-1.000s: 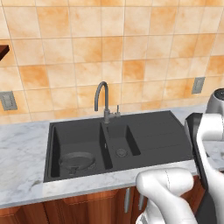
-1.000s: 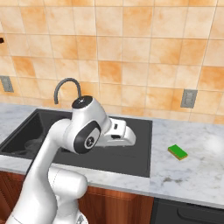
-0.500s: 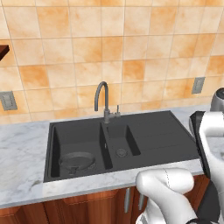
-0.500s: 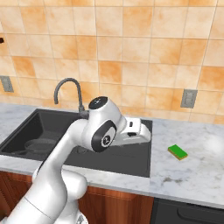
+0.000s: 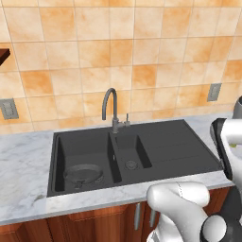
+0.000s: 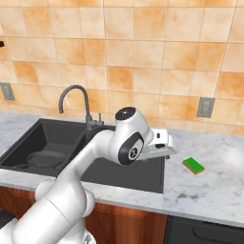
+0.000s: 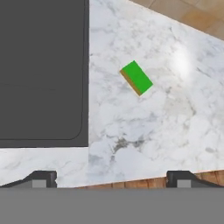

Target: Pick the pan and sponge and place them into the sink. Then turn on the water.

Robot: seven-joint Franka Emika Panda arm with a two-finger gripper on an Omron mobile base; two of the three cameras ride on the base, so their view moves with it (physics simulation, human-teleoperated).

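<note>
Dark grey round pan (image 5: 83,174) in black sink (image 5: 165,142), lower left | green-topped sponge (image 7: 137,78) on marble surface (image 7: 175,131), upper centre | end effector (image 7: 111,178) open above, not yet positioned to grasp.

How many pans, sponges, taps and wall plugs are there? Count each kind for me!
Pans: 1, the pan lying in the sink.
Sponges: 1, the sponge on the counter.
Taps: 1, the faucet.
Wall plugs: 2, left outlet and right outlet.
Total: 5
</note>
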